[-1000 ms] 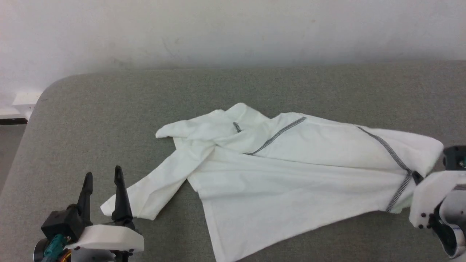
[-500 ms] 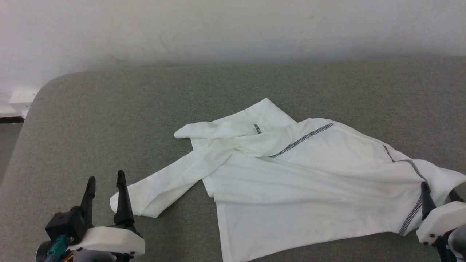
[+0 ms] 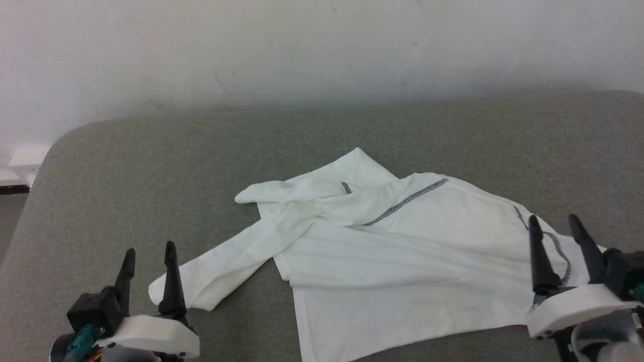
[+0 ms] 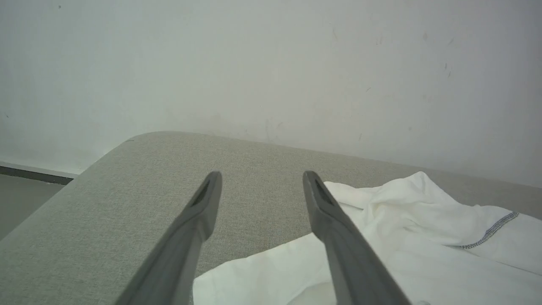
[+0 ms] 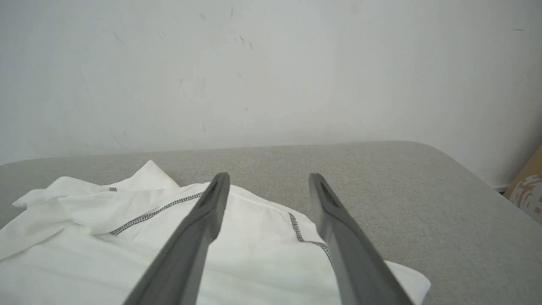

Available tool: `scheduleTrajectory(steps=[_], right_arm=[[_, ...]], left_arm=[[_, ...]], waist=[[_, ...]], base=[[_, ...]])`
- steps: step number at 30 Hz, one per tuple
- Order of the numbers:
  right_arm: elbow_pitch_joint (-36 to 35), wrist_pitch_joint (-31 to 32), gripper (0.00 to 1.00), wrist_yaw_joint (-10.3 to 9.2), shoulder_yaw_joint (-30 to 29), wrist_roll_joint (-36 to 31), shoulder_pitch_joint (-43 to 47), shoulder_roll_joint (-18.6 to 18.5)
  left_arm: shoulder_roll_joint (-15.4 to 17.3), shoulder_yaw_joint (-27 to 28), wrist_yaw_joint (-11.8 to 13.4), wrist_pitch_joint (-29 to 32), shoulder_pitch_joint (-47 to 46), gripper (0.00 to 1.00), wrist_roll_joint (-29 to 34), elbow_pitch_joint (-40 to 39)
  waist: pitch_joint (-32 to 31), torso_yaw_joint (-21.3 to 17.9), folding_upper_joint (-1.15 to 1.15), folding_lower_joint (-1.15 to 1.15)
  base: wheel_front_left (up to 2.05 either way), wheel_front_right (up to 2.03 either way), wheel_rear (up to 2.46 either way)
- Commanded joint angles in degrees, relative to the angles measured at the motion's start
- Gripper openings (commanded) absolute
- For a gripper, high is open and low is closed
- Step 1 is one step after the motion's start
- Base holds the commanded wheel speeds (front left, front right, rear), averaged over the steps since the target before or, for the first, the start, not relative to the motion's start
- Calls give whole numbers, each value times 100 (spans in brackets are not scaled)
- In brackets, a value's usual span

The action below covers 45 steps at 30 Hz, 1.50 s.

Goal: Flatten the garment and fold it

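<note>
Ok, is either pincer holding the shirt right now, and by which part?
Nothing is held. The left pincer stands open beside the sleeve end of the garment; the right pincer stands open over its right edge, with no fabric pinched.

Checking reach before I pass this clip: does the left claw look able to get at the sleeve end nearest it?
Probably yes. The left claw stands open, and the sleeve end of the garment lies right beside it on the grey surface, nothing in between.
</note>
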Motion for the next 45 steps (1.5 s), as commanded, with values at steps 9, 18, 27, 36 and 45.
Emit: scheduleTrajectory(steps=[9, 18, 27, 36, 45], right_arm=[[-926, 60, 100, -4, 1121, 260, 556, 22], [-1079, 28, 100, -4, 1423, 273, 421, 22], [-867, -113, 100, -4, 1420, 386, 333, 22], [-739, -190, 100, -4, 1421, 435, 292, 22], [-660, -183, 100, -4, 1263, 469, 453, 22]], left_arm=[[150, -616, -556, 782, -863, 100, 48, 514], [59, -1242, -1373, 2156, -2609, 100, -119, 2174], [31, -1635, -1668, 3488, -3535, 100, -181, 3969], [-72, -2347, -1913, 4477, -3696, 0, -362, 4496], [300, -2114, -1837, 2968, -3258, 0, -469, 3415]], waist=[[104, -188, 0, 0], [570, -649, 0, 0], [795, -960, 0, 0], [776, -982, 0, 0], [482, -658, 0, 0]], base=[[0, 0, 0], [0, 0, 0], [0, 0, 0], [0, 0, 0], [0, 0, 0]])
